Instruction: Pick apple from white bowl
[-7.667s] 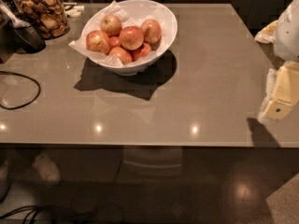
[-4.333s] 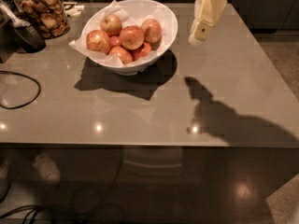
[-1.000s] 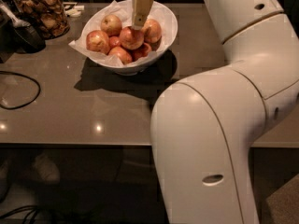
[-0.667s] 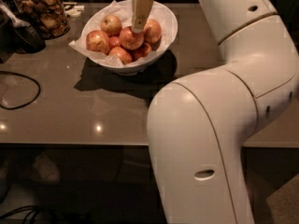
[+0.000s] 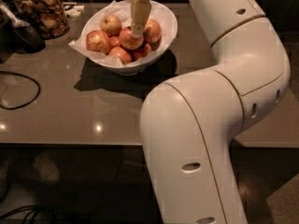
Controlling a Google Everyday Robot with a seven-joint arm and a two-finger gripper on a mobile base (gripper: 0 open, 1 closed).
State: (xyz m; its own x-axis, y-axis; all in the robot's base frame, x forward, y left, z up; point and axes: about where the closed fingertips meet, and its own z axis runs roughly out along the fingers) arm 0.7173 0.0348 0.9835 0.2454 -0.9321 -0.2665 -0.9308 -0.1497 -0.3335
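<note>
The white bowl [image 5: 169,24] stands at the back of the grey table, lined with white paper and holding several apples. The apple [image 5: 126,41], large and red-orange, lies in the middle of the pile. My gripper [image 5: 137,32] hangs down from above and its cream tip rests on or just over the top of that apple. A paler yellow-pink apple [image 5: 111,24] lies behind it. Other red apples lie to the left [image 5: 96,41] and right [image 5: 153,30].
My big white arm [image 5: 219,101] fills the right half of the view and hides the table there. A glass jar [image 5: 42,10] of brown snacks stands back left beside a dark object [image 5: 21,31]. A black cable [image 5: 21,90] loops at the left. The table's front edge [image 5: 70,145] runs across the middle.
The gripper came from the table's right side to above the bowl. In the last second it has dropped slightly onto the middle apple, and the elbow has swung further into view.
</note>
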